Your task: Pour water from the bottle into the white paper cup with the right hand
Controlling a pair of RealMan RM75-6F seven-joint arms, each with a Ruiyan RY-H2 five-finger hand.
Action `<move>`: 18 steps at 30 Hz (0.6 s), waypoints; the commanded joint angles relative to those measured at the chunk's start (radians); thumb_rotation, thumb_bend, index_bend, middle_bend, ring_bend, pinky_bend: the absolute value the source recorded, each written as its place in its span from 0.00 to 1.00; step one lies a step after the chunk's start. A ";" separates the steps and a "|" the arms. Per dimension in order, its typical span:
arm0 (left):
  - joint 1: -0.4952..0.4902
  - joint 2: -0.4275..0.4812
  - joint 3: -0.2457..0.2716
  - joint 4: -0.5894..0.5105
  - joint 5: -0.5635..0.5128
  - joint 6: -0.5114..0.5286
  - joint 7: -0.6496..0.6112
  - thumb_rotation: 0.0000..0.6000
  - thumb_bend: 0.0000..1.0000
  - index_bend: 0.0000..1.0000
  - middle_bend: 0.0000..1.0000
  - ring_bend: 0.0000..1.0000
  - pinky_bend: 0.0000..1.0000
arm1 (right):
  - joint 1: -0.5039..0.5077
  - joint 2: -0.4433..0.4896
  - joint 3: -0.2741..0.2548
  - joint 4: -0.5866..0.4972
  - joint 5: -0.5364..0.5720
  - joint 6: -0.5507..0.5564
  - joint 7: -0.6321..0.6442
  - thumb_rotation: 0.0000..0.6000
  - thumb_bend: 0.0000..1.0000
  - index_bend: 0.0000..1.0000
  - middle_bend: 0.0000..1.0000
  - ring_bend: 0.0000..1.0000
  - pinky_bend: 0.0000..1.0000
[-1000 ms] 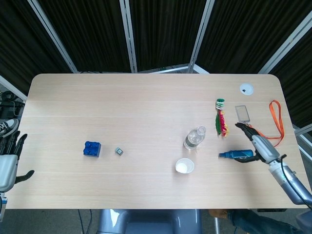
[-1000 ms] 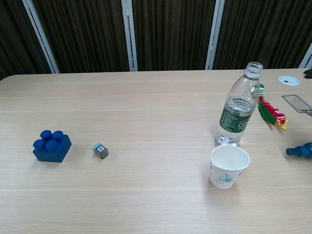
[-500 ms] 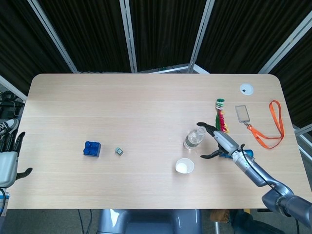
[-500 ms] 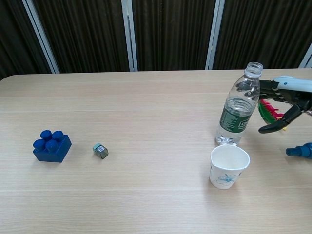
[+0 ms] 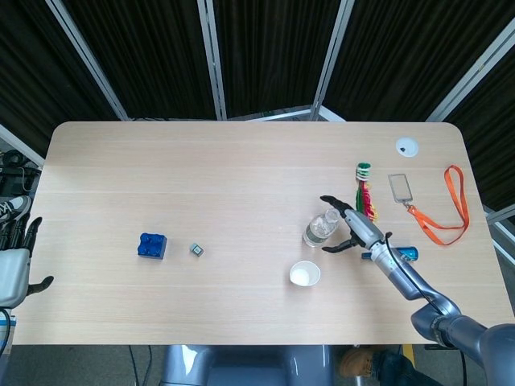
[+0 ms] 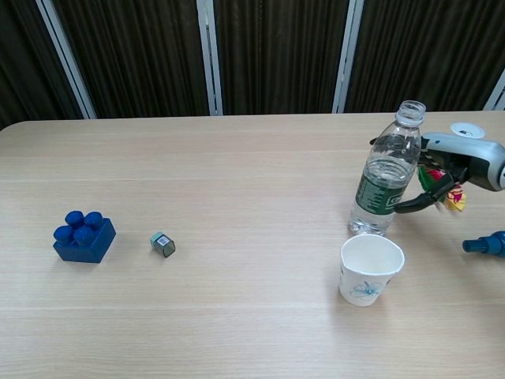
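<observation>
The bottle (image 6: 387, 170) stands just behind the paper cup (image 6: 370, 270), block (image 6: 84, 236) far left.

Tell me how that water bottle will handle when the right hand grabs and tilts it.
The bottle looks thin, clear plastic, so it probably dents under a firm grip. It has no cap and is roughly half full, so an early tilt may spill. Tall and narrow, it could tip if the right hand nudges it.

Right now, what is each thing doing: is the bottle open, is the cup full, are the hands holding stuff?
Clear plastic water bottle: upright, cap off, partly filled.
White paper cup: upright, looks empty.
Right hand: fingers apart beside the bottle, no grip yet.
Left hand: fingers apart, holding nothing.
Blue toy brick: studs up, untouched.
Small grey cube: lying alone.
</observation>
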 commanded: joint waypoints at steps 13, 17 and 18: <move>-0.018 -0.009 0.001 0.001 -0.043 -0.017 0.022 1.00 0.01 0.00 0.00 0.00 0.00 | 0.031 -0.106 0.024 0.084 0.065 -0.025 0.139 1.00 0.00 0.18 0.19 0.06 0.08; -0.020 -0.006 -0.002 0.000 -0.051 -0.016 0.017 1.00 0.01 0.00 0.00 0.00 0.00 | 0.030 -0.135 0.035 0.121 0.076 -0.004 0.137 1.00 0.00 0.35 0.37 0.21 0.27; -0.020 -0.006 -0.002 0.000 -0.052 -0.016 0.016 1.00 0.01 0.00 0.00 0.00 0.00 | 0.030 -0.140 0.037 0.127 0.078 -0.001 0.135 1.00 0.00 0.41 0.42 0.27 0.32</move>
